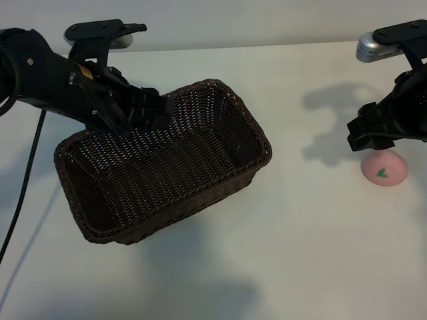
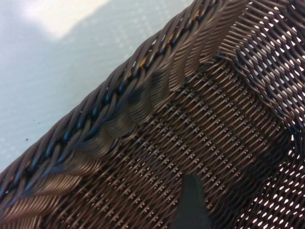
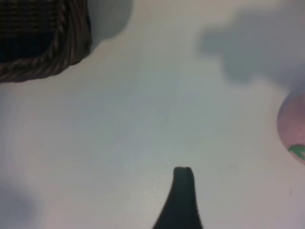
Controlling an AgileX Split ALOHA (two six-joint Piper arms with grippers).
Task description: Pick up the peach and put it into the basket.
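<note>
White tabletop [image 1: 300, 253], pale wall along the far edge, soft shadows under both arms.

Basket [image 1: 200, 180]: big dark-brown wicker, rectangular w/ rounded corners, sits left of centre, turned at an angle so one short end points far-right. It sits flat and throws a wide shadow on the table toward the near side. Nothing inside it.

Left gripper [image 1: 148, 113]: over the basket's far-left long rim, pointing down and to the right into the basket. Left wrist view shows the braided rim and inner weave right up close, w/ one dark fingertip [image 2: 191, 202] against the inside wall. Jaws stand wide; whether they straddle or actually pinch the rim, can't tell.

Peach [image 1: 384, 167]: pale pink, green leaf mark facing the camera, on the table at far right, well apart from the basket. Nothing holds it.

Right gripper [image 1: 373, 130]: hangs just above and slightly left of the peach, pointing steeply down. Jaws spread wide, empty. In the right wrist view only one dark fingertip [image 3: 183, 191] shows over bare table, the peach sits at the frame's edge beside it, not between the fingers, and a corner of the basket shows farther off.

A black cable [image 1: 27, 180] trails down the table's left edge.
</note>
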